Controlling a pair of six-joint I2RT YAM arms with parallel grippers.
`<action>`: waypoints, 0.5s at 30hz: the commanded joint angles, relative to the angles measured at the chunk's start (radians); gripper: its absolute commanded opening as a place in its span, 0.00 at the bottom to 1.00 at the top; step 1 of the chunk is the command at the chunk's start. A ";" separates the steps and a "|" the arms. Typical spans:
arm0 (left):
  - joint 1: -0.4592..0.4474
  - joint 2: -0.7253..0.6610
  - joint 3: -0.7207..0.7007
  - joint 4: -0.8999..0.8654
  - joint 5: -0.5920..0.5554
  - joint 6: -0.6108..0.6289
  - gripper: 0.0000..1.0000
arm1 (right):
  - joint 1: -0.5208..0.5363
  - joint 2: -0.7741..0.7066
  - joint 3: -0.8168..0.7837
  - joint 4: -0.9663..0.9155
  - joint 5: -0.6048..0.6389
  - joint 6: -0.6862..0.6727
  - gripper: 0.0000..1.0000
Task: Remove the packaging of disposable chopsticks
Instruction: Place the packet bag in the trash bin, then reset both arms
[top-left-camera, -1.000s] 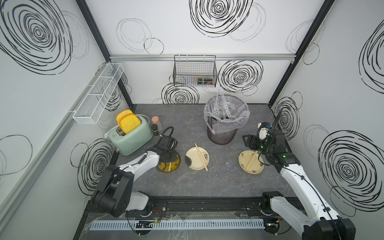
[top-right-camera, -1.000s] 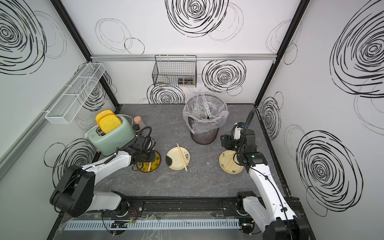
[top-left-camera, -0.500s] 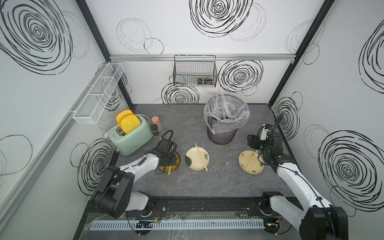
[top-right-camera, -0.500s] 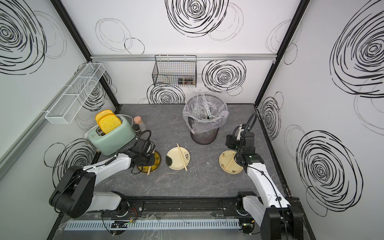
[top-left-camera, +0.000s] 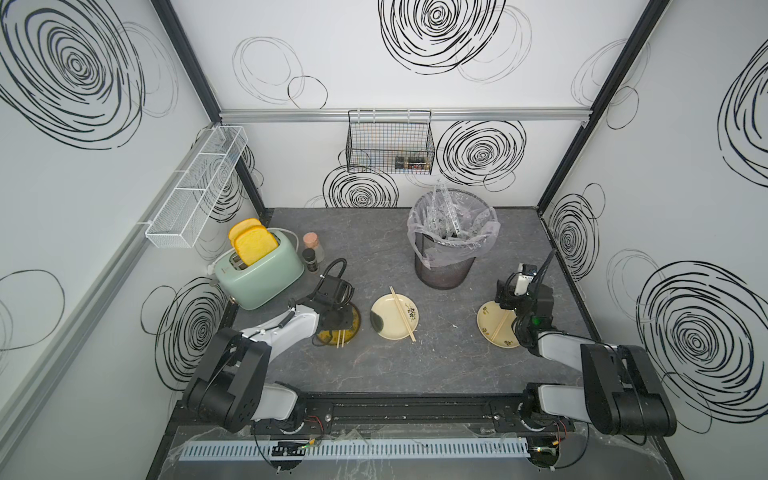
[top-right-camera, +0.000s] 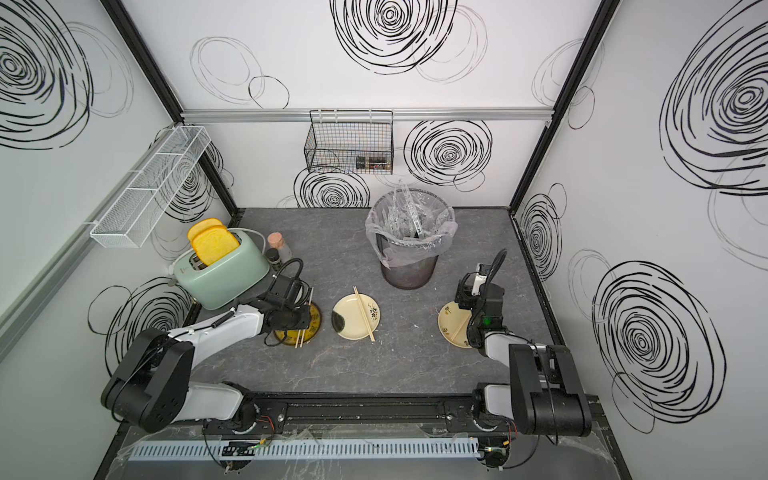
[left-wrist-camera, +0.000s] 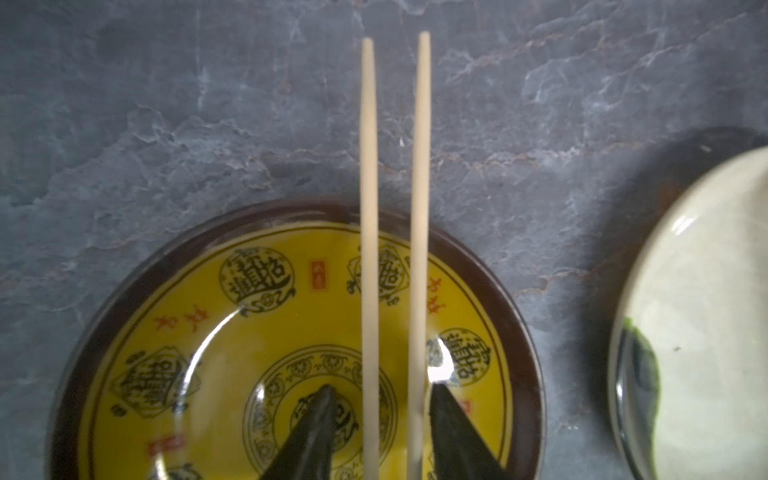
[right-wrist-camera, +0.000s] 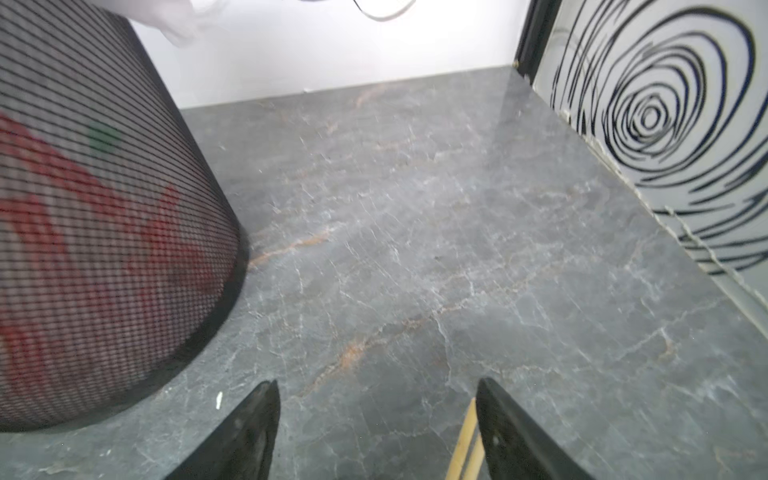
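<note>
Left wrist view: a pair of thin, pale wooden disposable chopsticks (left-wrist-camera: 369, 208) is laid unwrapped across a glossy round yellow plate (left-wrist-camera: 216, 324) edged with a dark brown rim. The left gripper (left-wrist-camera: 380, 390) is spread, its black tapered fingers set either side of the sticks. The right gripper (right-wrist-camera: 378, 386) is likewise held wide apart, with nothing between, over the grey, veined, stone-look tabletop (right-wrist-camera: 415, 208). Crinkled clear packaging (top-left-camera: 446, 212) is seen standing in the black mesh bin (top-left-camera: 442, 270) in both top views. The white walls (top-left-camera: 415, 83) are marked with black swirls.
</note>
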 joint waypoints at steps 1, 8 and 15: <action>0.003 -0.030 0.014 -0.054 -0.016 -0.005 0.51 | -0.004 0.024 -0.050 0.309 -0.058 -0.055 0.77; 0.002 -0.224 0.137 -0.169 -0.105 0.067 0.74 | -0.004 0.154 -0.030 0.383 -0.067 -0.070 0.87; 0.045 -0.370 0.208 0.001 -0.259 0.129 0.86 | -0.008 0.181 0.026 0.306 -0.035 -0.042 0.98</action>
